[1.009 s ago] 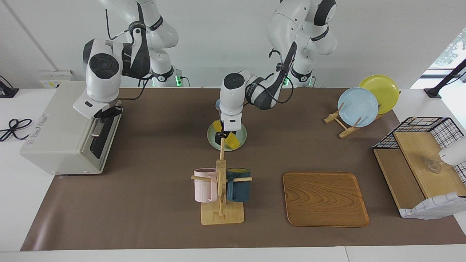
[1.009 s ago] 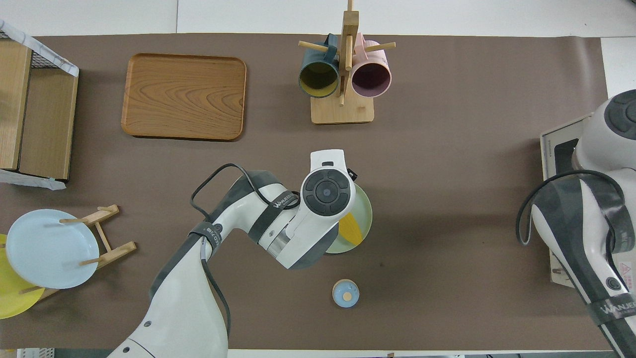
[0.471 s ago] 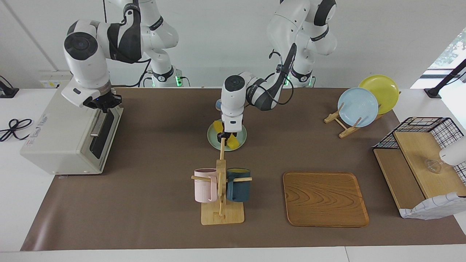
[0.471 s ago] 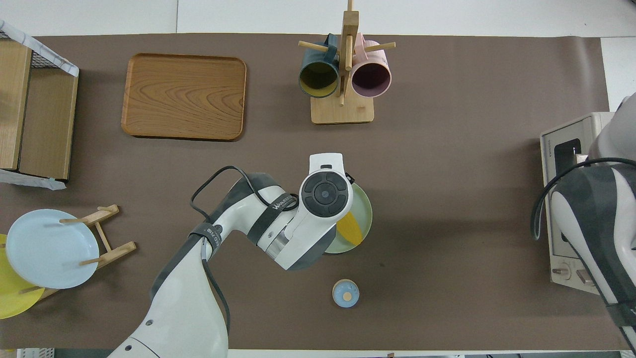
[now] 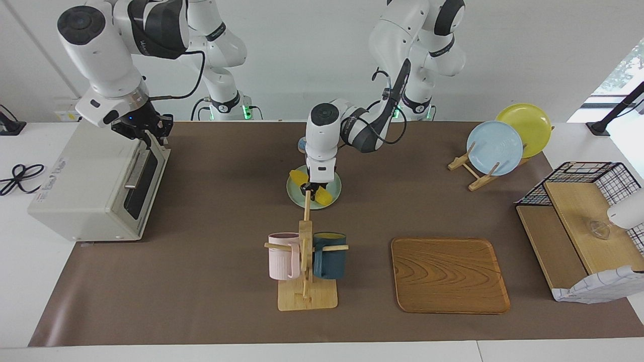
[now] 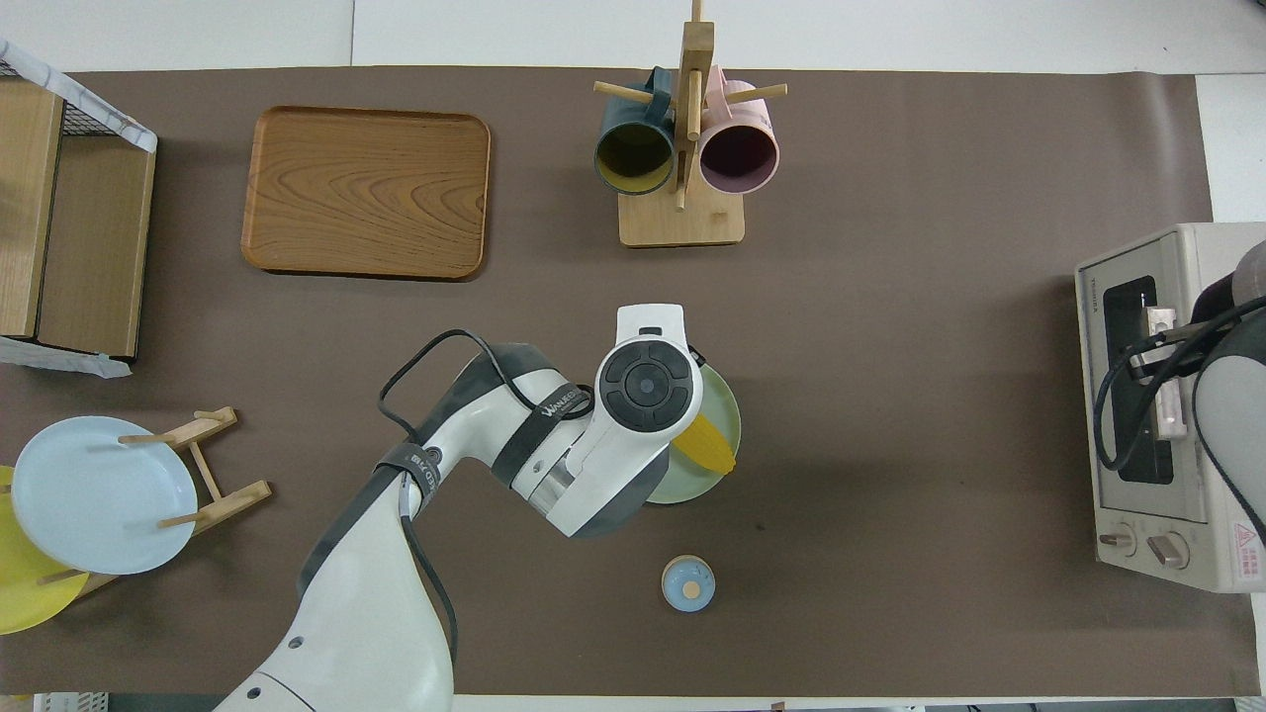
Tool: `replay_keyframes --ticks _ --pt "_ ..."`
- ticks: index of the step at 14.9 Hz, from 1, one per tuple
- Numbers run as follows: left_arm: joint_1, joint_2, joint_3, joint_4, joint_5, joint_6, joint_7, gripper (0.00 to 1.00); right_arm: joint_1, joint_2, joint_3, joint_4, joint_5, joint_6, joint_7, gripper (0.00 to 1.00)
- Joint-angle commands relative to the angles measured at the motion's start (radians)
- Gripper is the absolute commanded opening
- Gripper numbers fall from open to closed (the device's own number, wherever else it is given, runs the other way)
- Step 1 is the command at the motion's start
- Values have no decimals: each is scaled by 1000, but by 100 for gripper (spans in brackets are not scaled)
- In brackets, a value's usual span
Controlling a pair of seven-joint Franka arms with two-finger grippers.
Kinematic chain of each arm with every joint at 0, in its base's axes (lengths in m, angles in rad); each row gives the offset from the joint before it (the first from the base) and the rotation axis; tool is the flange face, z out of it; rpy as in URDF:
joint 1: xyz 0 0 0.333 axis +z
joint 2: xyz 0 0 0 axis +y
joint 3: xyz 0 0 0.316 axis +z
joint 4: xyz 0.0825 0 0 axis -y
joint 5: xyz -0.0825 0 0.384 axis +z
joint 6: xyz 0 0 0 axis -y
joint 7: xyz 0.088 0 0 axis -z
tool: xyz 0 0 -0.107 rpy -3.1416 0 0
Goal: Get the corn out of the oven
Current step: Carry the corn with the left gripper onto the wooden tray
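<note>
The yellow corn [image 5: 326,197] lies across a pale green plate [image 5: 336,182] mid-table. My left gripper [image 5: 309,190] reaches straight down onto the cob's middle and is shut on the corn, both ends sticking out past the fingers. From overhead the left hand covers most of the cob, and only one end of the corn [image 6: 704,450] shows on the plate [image 6: 727,405]. The off-white oven [image 5: 75,186] stands at the right arm's end of the table, its dark glass door closed. My right gripper [image 5: 143,129] hangs just above the door's upper edge, holding nothing.
A wooden mug rack [image 5: 306,261] with a pink and a dark blue mug stands farther from the robots than the plate. Beside it lies a wooden tray [image 5: 449,275]. A stand holds a blue plate [image 5: 494,147] and a yellow one. A small blue disc [image 6: 687,582] sits nearer to the robots.
The right arm lifted off the oven door's handle and rose above the door's top edge. The left gripper closed on the corn, and the cob's visible end shifted slightly on the plate.
</note>
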Motion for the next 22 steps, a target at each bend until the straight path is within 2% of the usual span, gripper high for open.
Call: replay_keyframes --ticks 1,3,4,6,7,10,12,14,17,18,19,22 --pt "47 -91 5 2 23 -101 72 0 -13 5 8 67 52 -36 19 100" --pt "110 -131 5 16 21 -158 211 0 -24 0 1 135 73 -106 4 100" --pt "148 -127 5 50 21 -193 293 0 -25 5 -2 146 109 -99 1 100" --pt "219 -109 5 111 20 -256 466 0 8 -3 14 126 62 -105 33 100" --pt "255 -98 5 134 12 -265 561 0 42 -1 14 134 20 -113 53 100" --pt "363 -72 2 168 6 -266 836 0 53 5 17 169 6 -113 59 100" --pt "439 -55 4 197 -37 -279 969 0 61 14 -19 172 18 -116 59 100" --pt "472 25 4 318 -42 -349 1004 0 67 35 -30 204 23 -119 64 100" --pt "516 195 2 551 -40 -446 1083 0 68 61 -30 227 22 -142 68 100" --pt "526 276 10 631 -36 -439 1141 0 67 75 -30 241 5 -157 74 100" --pt "530 307 13 681 -36 -448 1145 0 67 98 -27 277 12 -171 77 100" --pt "569 344 7 696 -34 -443 1151 0 64 81 -25 275 20 -183 82 100"
